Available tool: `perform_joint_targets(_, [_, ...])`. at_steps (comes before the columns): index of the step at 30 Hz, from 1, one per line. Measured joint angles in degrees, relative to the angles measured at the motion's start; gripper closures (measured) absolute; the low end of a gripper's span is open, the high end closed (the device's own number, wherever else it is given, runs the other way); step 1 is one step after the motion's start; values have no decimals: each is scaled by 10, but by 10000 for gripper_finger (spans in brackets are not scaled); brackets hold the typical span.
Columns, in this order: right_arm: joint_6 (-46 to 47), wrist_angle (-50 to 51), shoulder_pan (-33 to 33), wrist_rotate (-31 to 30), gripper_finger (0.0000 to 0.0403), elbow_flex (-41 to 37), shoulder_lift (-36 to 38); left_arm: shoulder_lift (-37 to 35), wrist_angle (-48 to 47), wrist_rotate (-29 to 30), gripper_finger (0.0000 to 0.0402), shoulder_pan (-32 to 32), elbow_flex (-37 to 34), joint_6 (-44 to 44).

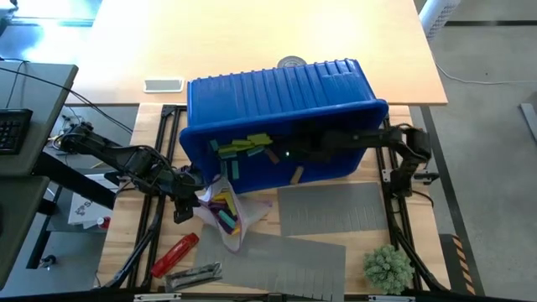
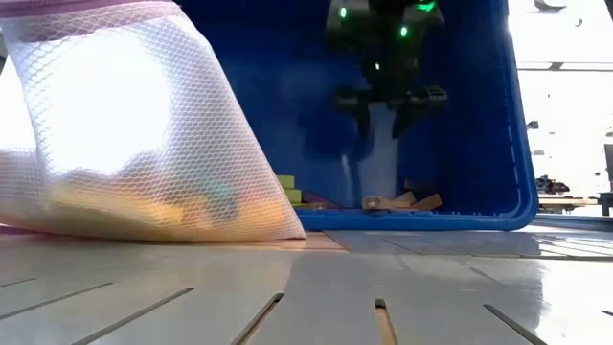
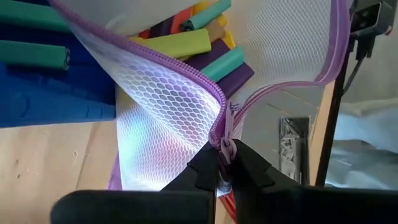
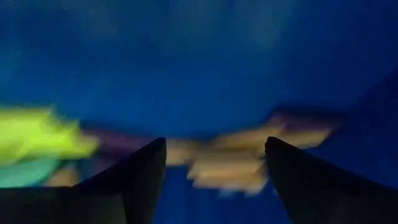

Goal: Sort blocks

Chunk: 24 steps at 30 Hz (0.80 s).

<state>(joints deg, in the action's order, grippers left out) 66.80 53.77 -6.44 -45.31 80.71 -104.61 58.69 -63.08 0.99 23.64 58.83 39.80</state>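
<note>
While the left end effector [image 3: 225,169] pinches the mesh bag's [image 1: 225,210] zipper pull [image 3: 226,148] at the bin's front left corner, the right end effector [image 2: 388,113] hangs wide apart, empty, inside the tipped blue bin [image 1: 277,92] above blocks [image 1: 243,147]; more blocks fill the bag.

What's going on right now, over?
Left gripper shut on mesh bag zipper. Right gripper open inside blue bin, above blocks. Nothing blocking.

This looks like a robotics lab or workshop. A wooden desk [image 1: 252,50] carries two dark arms on a black metal frame [image 1: 168,126], and a side bench holds a keyboard [image 1: 13,130] and cables above bare concrete floor [image 1: 495,50].
</note>
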Motion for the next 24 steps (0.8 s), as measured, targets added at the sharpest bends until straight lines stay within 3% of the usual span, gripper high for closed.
perform_joint_targets(2, [-3,15,-11,-34,144,-1,-1,1,0,9,402,0,0,5])
perform_joint_targets(8, [-11,15,-80,-32,144,-1,-54,1,1,-4,402,-4,0,-9])
perform_joint_targets(15, [-18,19,-130,28,144,-2,-143,3,0,-5,402,-5,0,11])
perform_joint_targets(21, [-34,13,-96,100,144,-2,-134,5,-1,-4,402,-10,0,16])
perform_joint_targets(24, [-9,18,-63,95,144,-3,-92,6,0,-3,402,-12,0,19])
